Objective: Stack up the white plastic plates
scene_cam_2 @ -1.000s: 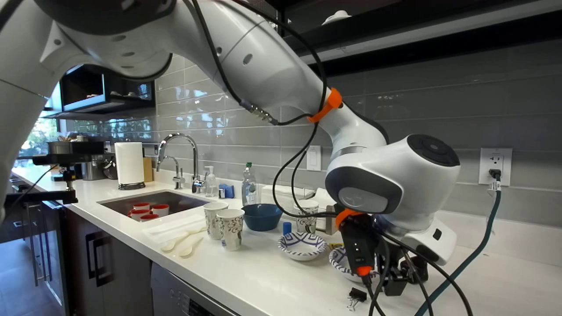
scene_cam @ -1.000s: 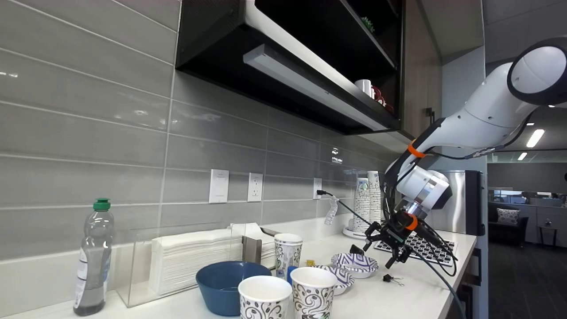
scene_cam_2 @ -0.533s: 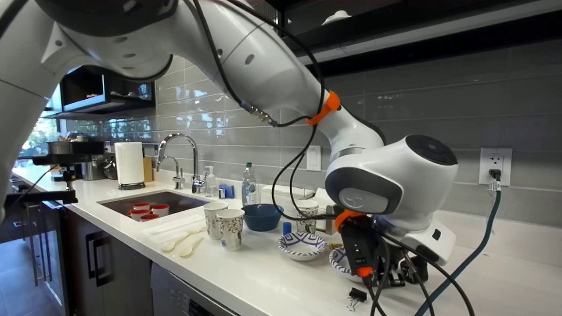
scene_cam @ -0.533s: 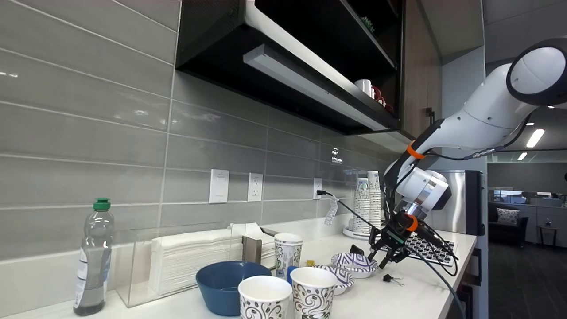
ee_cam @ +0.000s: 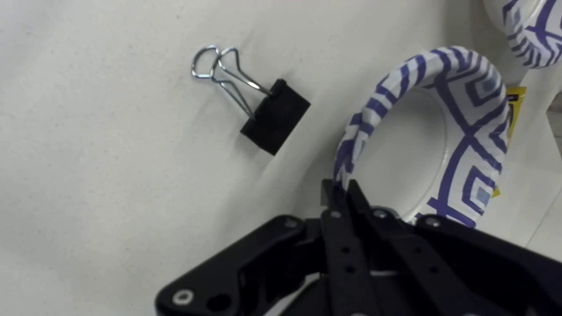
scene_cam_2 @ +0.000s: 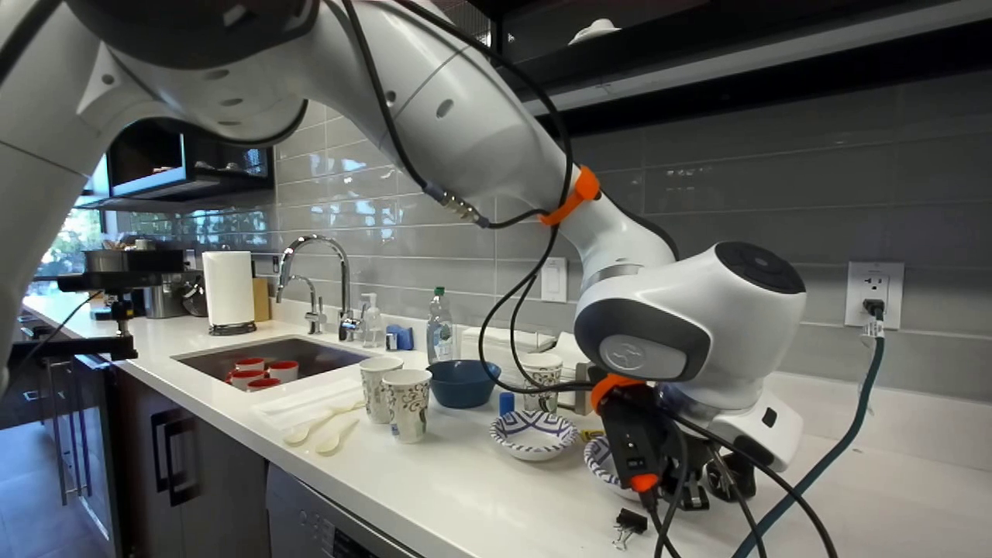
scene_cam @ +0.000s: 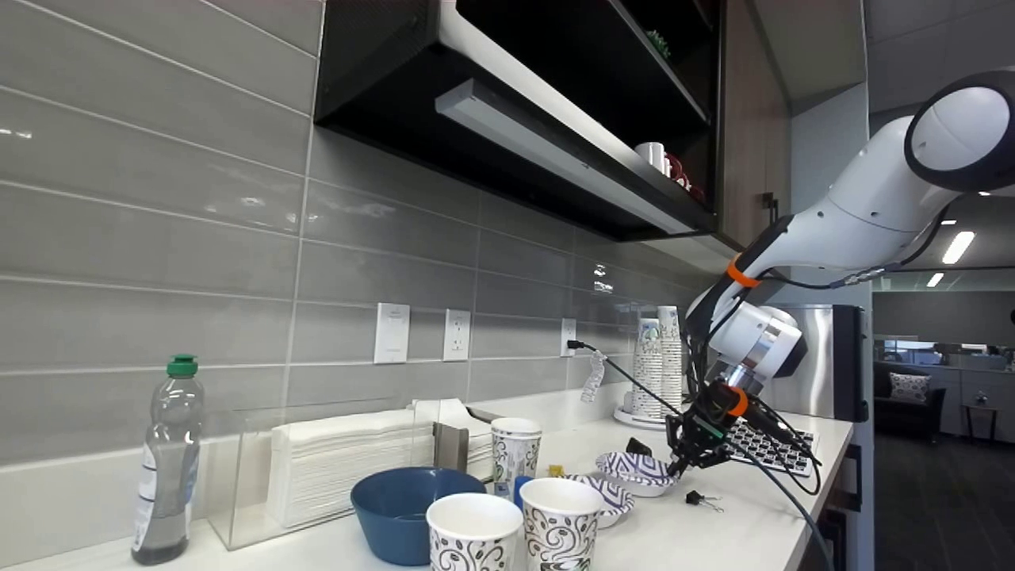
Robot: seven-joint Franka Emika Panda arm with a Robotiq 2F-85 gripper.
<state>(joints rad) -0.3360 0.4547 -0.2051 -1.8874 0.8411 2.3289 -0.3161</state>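
Note:
Two round white plates with dark blue patterns sit on the counter. My gripper point(ee_cam: 341, 191) is shut on the rim of the nearer white plastic plate point(ee_cam: 467, 127), one finger inside the dish and one outside. That plate's floor shows pale in the wrist view, and its lower rim is hidden by the fingers. In an exterior view the gripper point(scene_cam: 676, 468) meets the rim of this plate point(scene_cam: 634, 476) on the side away from its neighbour. The second white plastic plate point(scene_cam_2: 533, 434) rests close by, apart from it; a corner of this second plate point(ee_cam: 538, 33) enters the wrist view.
A black binder clip point(ee_cam: 275, 116) lies beside the held plate. Patterned cups point(scene_cam_2: 407, 403), a blue bowl point(scene_cam_2: 463, 384) and a blue cylinder point(scene_cam_2: 506, 403) stand past the second plate. A yellow packet point(ee_cam: 514, 105) lies behind the held plate. A cable point(scene_cam_2: 860, 415) runs down near the arm.
My gripper was open beside the plate a second ago. Its fingers have come together on the rim, and the plate has shifted very slightly. The second plate has not moved.

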